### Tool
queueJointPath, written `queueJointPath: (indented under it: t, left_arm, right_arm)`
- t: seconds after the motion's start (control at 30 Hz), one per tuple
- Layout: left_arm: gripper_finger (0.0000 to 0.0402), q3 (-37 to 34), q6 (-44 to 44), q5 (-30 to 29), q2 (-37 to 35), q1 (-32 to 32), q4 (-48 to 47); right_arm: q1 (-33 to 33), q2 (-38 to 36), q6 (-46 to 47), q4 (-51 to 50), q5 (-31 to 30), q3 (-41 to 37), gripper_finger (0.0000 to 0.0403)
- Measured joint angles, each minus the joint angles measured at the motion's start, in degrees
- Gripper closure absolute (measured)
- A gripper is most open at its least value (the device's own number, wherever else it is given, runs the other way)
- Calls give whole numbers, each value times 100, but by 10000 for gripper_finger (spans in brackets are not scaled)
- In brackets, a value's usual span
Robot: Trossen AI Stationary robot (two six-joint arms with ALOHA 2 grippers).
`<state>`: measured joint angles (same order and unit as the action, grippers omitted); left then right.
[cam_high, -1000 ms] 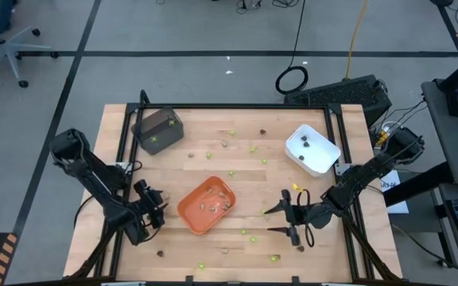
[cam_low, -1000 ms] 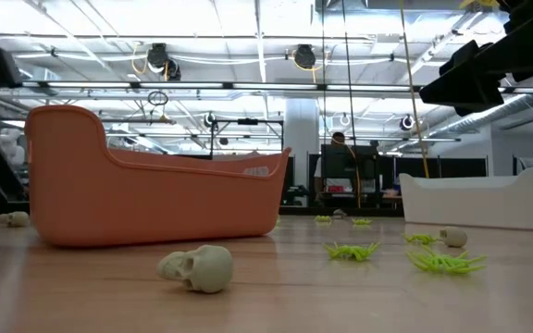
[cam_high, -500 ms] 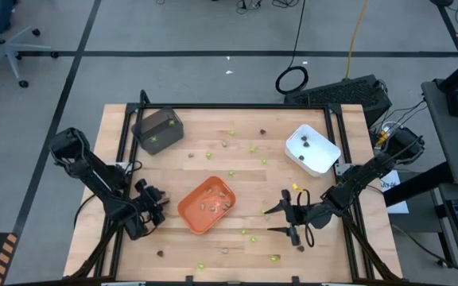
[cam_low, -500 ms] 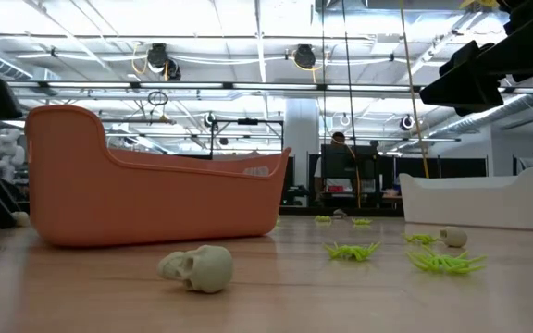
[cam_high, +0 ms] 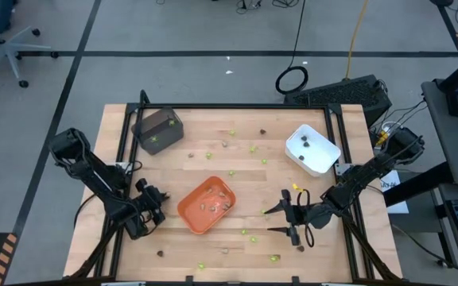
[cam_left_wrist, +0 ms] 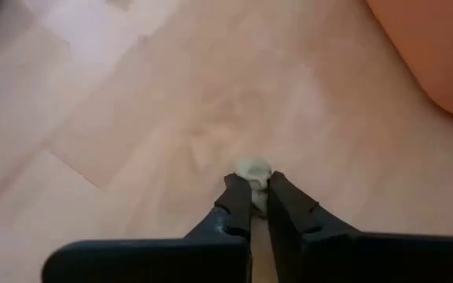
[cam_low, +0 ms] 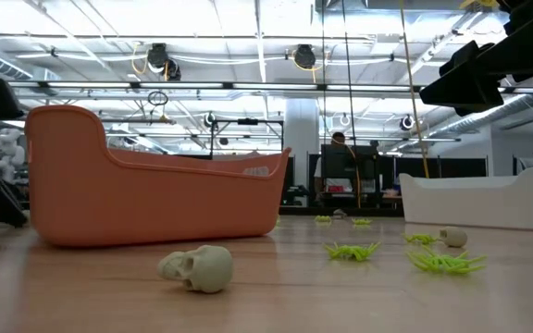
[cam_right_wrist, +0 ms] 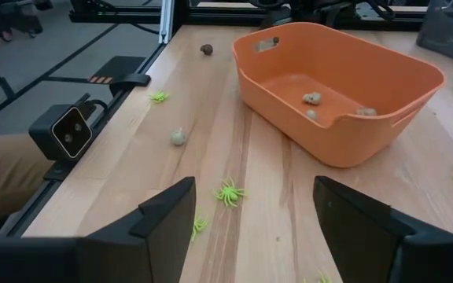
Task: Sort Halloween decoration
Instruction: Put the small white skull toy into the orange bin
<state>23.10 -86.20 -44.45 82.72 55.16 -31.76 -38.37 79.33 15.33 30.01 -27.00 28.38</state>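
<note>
The Halloween decoration lies scattered as tiny pieces: lime-green spiders (cam_high: 230, 172) (cam_low: 352, 251), tan-grey skulls (cam_low: 197, 268) and dark brown bits (cam_high: 160, 254) on the wooden table. My left gripper (cam_high: 156, 208) (cam_left_wrist: 258, 186) is low over the table, left of the orange tray (cam_high: 206, 203), shut on a small tan-grey skull (cam_left_wrist: 254, 168). My right gripper (cam_high: 281, 220) (cam_right_wrist: 254, 236) hangs open to the right of the orange tray with nothing between its fingers. A few skulls (cam_right_wrist: 313, 98) lie inside the orange tray. My left gripper pinches the small skull's near side (cam_left_wrist: 255, 178) between its two fingertips, only at their free ends. The fingers slant down toward the table. The skull sits at table height; whether it is lifted clear I cannot tell.
A white tray (cam_high: 312, 148) stands at the far right and a dark grey tray (cam_high: 158, 129) at the far left. The low-view camera (cam_right_wrist: 71, 130) sits at the table's near edge. Black frame rails (cam_high: 122, 151) run along both sides.
My left gripper has sunk toward the table beside the orange tray and shut on the small skull. In the low view its dark fingers now cover the skull that showed at the far left.
</note>
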Motion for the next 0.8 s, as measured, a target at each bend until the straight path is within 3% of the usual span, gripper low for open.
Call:
queueJointPath:
  t: [0.13,0.53,0.8]
  left_arm:
    - [393,23,-62,-445,0,-2,115]
    - [396,577,-169,-3074,-7,0,131]
    - [397,1326,724,-3491,-8,0,209]
  right_arm:
    - [0,0,-41,-1,-2,0,161]
    - [0,0,-68,1,-21,0,161]
    - [0,0,-112,3,-22,0,161]
